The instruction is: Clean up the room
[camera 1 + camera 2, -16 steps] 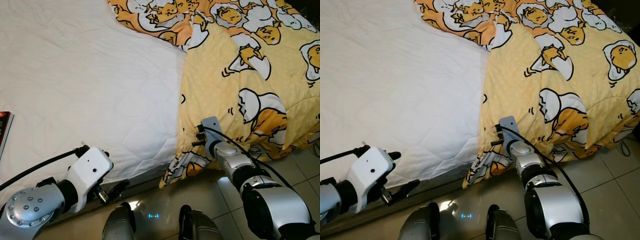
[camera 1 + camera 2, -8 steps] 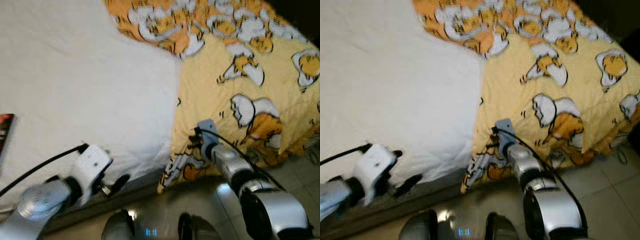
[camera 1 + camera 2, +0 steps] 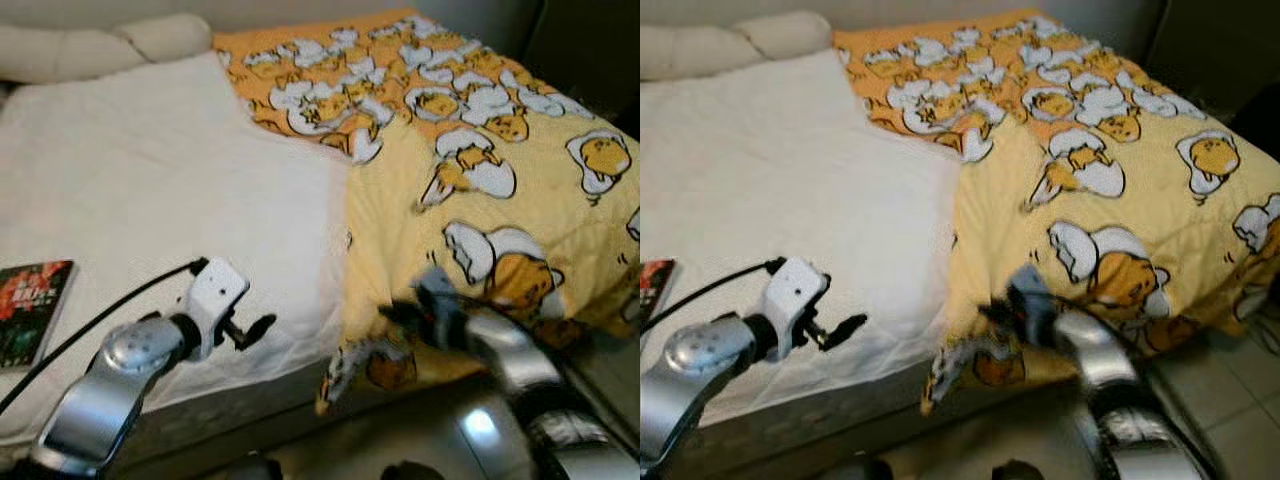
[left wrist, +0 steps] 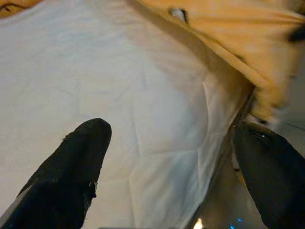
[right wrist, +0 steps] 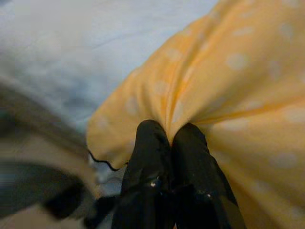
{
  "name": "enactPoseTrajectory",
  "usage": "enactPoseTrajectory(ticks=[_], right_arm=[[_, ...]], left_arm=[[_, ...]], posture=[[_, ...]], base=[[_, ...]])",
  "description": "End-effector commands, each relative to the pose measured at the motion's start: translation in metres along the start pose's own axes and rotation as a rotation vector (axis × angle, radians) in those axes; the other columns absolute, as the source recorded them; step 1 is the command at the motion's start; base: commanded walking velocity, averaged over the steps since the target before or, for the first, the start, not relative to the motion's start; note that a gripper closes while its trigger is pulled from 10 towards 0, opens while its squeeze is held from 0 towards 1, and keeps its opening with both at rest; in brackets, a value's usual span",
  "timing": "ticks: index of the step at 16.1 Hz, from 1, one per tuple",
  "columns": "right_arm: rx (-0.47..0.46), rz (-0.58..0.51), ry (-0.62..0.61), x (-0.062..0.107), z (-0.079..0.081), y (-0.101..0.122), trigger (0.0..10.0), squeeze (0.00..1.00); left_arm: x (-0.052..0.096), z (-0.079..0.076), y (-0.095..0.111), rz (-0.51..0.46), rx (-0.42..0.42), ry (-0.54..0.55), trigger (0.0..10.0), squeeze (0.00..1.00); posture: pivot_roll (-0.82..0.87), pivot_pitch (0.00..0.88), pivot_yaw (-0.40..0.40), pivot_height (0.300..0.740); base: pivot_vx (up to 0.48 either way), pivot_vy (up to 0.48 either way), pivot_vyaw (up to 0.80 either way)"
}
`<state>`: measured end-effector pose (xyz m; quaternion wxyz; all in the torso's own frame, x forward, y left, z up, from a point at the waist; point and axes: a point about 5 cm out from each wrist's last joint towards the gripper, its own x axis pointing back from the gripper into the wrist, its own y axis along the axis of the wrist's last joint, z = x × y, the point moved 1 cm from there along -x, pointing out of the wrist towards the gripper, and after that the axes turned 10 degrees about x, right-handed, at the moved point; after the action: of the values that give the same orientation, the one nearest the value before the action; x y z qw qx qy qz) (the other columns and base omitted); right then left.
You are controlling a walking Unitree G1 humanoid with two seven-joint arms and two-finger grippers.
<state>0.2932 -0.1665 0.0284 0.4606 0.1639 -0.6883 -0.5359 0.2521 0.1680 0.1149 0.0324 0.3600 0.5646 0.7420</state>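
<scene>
The right gripper (image 5: 169,138) is pinching the yellow quilt (image 3: 500,210) at its near edge, jaws pressed together; bare white sheet (image 3: 150,200) is lying leftward; the left gripper (image 4: 171,157) is hovering there, jaws spread.

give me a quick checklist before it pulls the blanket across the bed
1. Right gripper shut on the yellow blanket: ok, its fingers pinch a fold at the near edge.
2. Left gripper free: ok, open and holding nothing, over the white sheet by the bed's edge.
3. Path across the sheet: not ok, a book lies on the sheet at the robot's far left.
4. Blanket lying flat: not ok, it covers the right side, with its near edge creased at the right gripper.
5. Blanket's far right edge free of snags: cannot tell, it runs out of view.
</scene>
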Motion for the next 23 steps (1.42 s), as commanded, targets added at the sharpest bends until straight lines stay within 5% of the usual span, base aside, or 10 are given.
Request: enactPoseTrajectory(ticks=[1,2,6,9,13,15,17,23], right_arm=[[0.031,-0.037,0.127,-0.001,0.013,0.009,0.0,0.00],[0.036,-0.040,0.305,0.012,0.040,0.003,0.0,0.00],[0.023,0.003,0.551,0.038,0.082,-0.007,0.0,0.00],[-0.014,0.028,0.605,0.045,0.093,-0.011,0.0,0.00],[-0.032,0.121,0.589,0.027,0.099,-0.042,0.0,0.00],[-0.042,0.184,0.571,0.014,0.113,-0.067,0.0,0.00],[-0.055,0.232,0.540,0.007,0.129,-0.092,0.0,0.00],[-0.098,0.311,0.546,-0.007,0.182,-0.127,0.0,0.00]], left_arm=[[-0.002,0.001,0.000,0.002,-0.020,0.000,10.0,0.00],[-0.002,0.000,-0.001,0.007,-0.026,-0.008,10.0,0.00],[-0.001,0.002,-0.010,0.047,-0.038,-0.022,10.0,0.00],[0.001,0.005,-0.009,0.041,-0.030,-0.032,10.0,0.00],[0.005,-0.004,-0.008,0.042,-0.040,-0.157,10.0,0.00],[0.021,-0.016,0.000,-0.028,-0.018,-0.348,10.0,0.00],[0.028,-0.019,-0.005,0.019,-0.019,-0.419,10.0,0.00],[0.031,-0.020,-0.016,0.079,-0.015,-0.483,10.0,0.00]], posture=[[0.00,0.000,0.090,0.740],[0.00,0.000,0.095,0.740],[0.01,0.000,0.092,0.740],[0.01,0.000,0.087,0.740],[0.01,0.000,0.085,0.740],[0.01,0.000,0.085,0.740],[0.01,0.000,0.085,0.740],[0.01,0.000,0.086,0.740]], base=[[0.000,0.000,0.00],[0.000,0.000,0.00],[0.000,0.000,0.00],[0.000,0.000,0.00],[0.000,0.000,0.00],[0.000,0.000,0.00],[0.000,0.000,0.00],[0.000,0.000,0.00]])
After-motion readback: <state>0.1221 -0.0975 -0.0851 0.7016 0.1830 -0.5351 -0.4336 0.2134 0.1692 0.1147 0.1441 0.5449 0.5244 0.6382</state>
